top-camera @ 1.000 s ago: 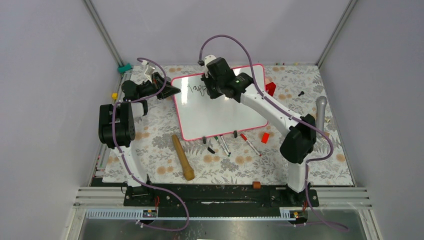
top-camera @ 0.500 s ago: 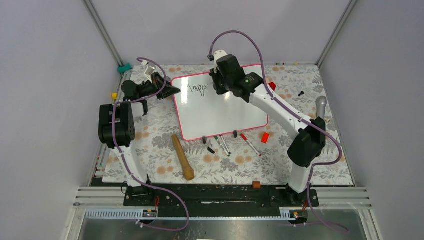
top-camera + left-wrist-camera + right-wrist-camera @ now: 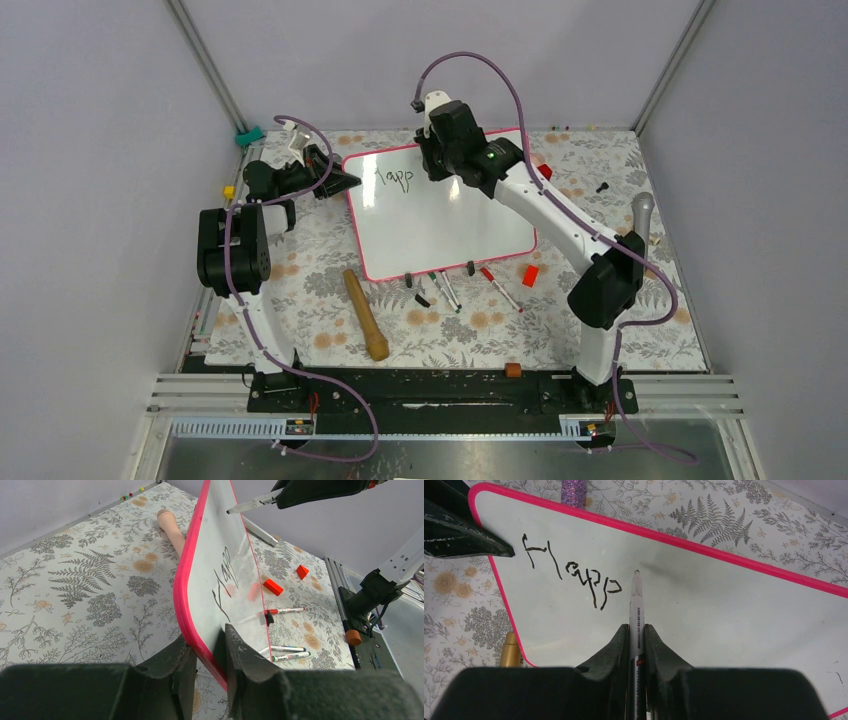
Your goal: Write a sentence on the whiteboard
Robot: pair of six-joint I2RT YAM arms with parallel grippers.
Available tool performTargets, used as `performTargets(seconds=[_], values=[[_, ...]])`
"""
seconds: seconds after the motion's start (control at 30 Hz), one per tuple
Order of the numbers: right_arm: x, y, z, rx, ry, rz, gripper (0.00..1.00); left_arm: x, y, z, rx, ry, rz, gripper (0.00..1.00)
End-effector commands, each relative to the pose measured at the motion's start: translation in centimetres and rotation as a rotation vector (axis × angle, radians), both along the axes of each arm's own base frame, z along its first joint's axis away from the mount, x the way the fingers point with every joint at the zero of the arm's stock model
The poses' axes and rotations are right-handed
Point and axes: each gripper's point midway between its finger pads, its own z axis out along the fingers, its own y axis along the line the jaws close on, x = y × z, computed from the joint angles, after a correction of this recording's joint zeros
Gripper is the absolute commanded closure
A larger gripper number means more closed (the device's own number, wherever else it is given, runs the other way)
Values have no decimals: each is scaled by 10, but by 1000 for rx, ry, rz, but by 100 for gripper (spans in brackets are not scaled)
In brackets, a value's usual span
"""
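The whiteboard (image 3: pixel 440 215), white with a pink-red frame, lies at the table's back centre. It carries the black letters "Happ" (image 3: pixel 393 178), also in the right wrist view (image 3: pixel 574 575) and the left wrist view (image 3: pixel 222 580). My left gripper (image 3: pixel 207 650) is shut on the board's left edge (image 3: pixel 192 605). My right gripper (image 3: pixel 636 630) is shut on a white marker (image 3: pixel 636 605). Its tip (image 3: pixel 637 572) is at the board just right of the last "p".
A wooden pin (image 3: pixel 366 314) lies in front of the board. Several markers (image 3: pixel 470 288) and a red block (image 3: pixel 530 275) lie along its near edge. Another red block (image 3: pixel 542 176) and a grey handle (image 3: pixel 641 225) are to the right.
My right arm has moved right and toward the back, off the letters, which now show in full. The left arm and the board have not moved.
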Motion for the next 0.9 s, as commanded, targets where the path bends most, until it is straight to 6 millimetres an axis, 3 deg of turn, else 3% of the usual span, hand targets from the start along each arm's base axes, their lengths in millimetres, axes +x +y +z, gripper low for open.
performTargets(seconds=[0.0,0.43,0.87], values=[[8,5,12,13,-21,1,100,-36,-4,-31,139,-164,-225,100],[15,0,-2,-52,7,-34,100,-36,-4,-30,139,-164,-224,100],[0,-3,9,5,-8,-8,100,-36,-4,-30,139,-165,-224,100]])
